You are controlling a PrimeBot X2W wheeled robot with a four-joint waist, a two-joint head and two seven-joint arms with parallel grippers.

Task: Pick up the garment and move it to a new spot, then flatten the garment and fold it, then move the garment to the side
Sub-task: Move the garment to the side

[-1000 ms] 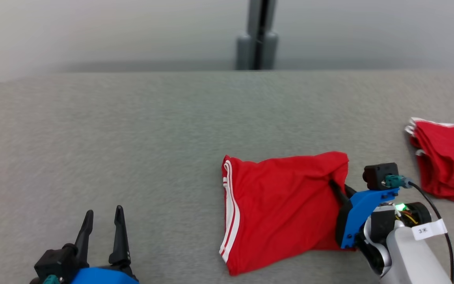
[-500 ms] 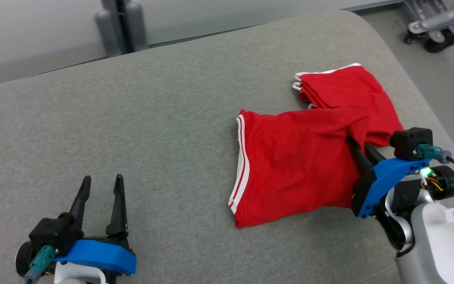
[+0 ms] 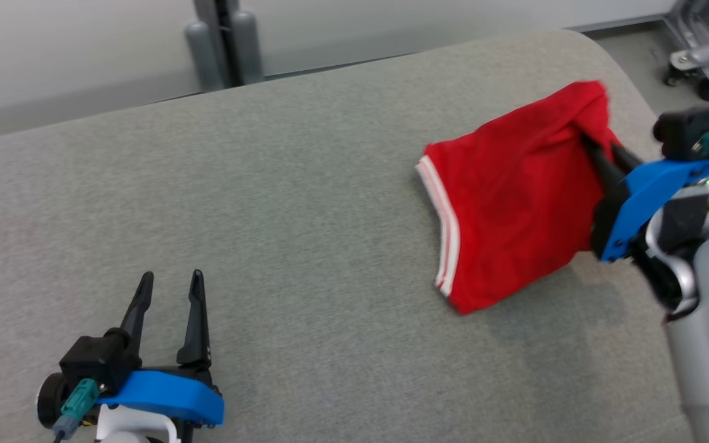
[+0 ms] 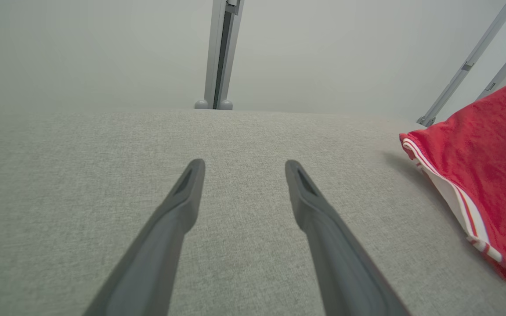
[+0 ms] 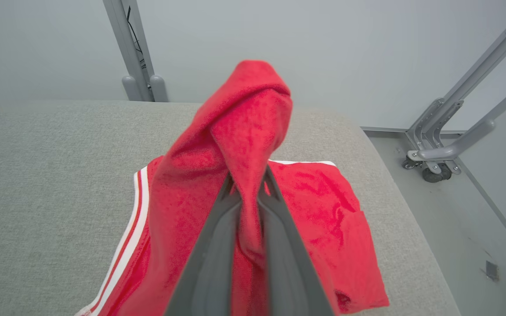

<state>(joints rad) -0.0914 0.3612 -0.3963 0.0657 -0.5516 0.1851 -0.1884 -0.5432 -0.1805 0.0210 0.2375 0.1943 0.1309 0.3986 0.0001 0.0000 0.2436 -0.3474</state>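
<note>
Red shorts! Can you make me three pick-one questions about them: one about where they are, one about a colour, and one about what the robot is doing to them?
1. Where are the red shorts on the grey table?
A. Near its left end
B. Near its right end
C. On the floor

2. What colour are the stripes along the shorts' edge?
A. Blue
B. Yellow
C. White

3. What is the right gripper doing?
A. Pinching a bunch of the shorts
B. Resting open on the table
C. Holding a cup

Answers:
1 B: the head view shows them by the table's right end.
2 C: the stripes are white against the red.
3 A: the right wrist view shows it closed on the cloth.
</note>
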